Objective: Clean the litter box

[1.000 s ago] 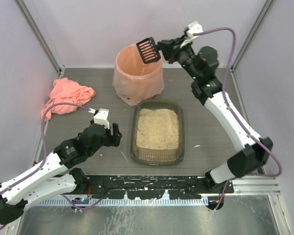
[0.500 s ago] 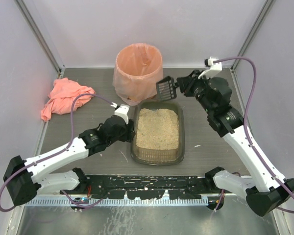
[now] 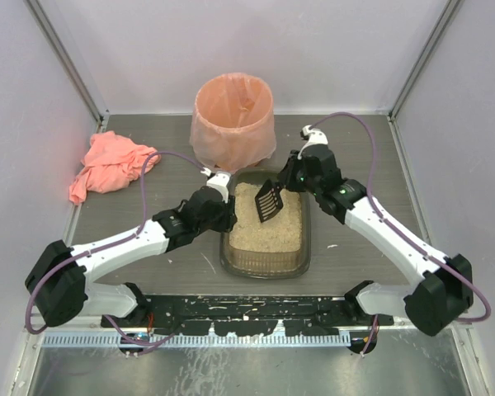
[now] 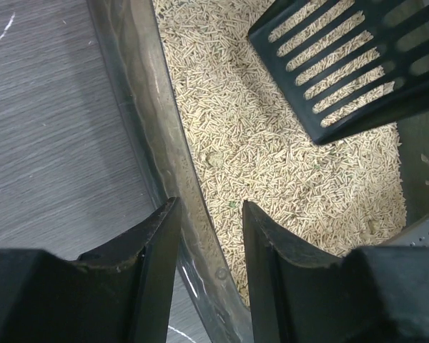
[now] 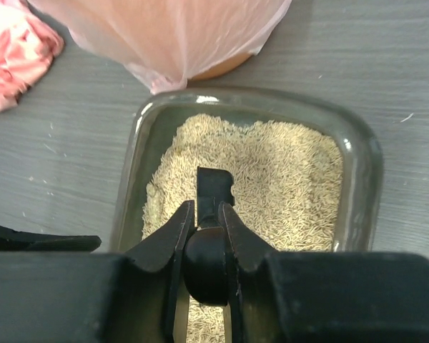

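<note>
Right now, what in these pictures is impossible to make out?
- Bottom of the bin: in the top view, its bag and near wall hide it.
- Whether the scoop carries anything: the left wrist view cuts it off at the edge, and in the right wrist view the right gripper covers most of it.
- Whether the left gripper touches the litter box wall: unclear in the left wrist view.
- Waste in the litter: specks too small.

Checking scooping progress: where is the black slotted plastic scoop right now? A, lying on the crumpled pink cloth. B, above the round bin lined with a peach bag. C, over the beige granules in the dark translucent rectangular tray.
C: the black slotted plastic scoop, clamped in the right gripper, is over the beige granules inside the dark translucent rectangular tray.
</note>
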`<state>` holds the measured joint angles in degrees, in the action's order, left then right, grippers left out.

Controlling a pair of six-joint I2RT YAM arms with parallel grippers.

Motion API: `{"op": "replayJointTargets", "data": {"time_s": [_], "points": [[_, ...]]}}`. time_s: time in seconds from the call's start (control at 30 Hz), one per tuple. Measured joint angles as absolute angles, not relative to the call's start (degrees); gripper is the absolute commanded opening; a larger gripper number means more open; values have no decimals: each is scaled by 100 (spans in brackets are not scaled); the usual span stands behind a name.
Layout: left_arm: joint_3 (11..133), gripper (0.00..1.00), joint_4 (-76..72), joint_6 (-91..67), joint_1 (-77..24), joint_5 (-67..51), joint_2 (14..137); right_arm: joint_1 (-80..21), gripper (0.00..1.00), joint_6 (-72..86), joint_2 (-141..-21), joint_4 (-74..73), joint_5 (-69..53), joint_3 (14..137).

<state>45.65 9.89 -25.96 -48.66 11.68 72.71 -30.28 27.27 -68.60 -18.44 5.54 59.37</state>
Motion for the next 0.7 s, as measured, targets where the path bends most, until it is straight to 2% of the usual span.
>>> {"op": "replayJointTargets", "data": {"time_s": [0.23,0.7], "points": [[4582,38,923,-2495,-4866,1131,7566,-3345,1,2714,-7682,-1525,775,5992],[4582,32,917,-2320,-4831,1138,7800,-3494,1,2523,-8162,-558,1280,5881]]}}
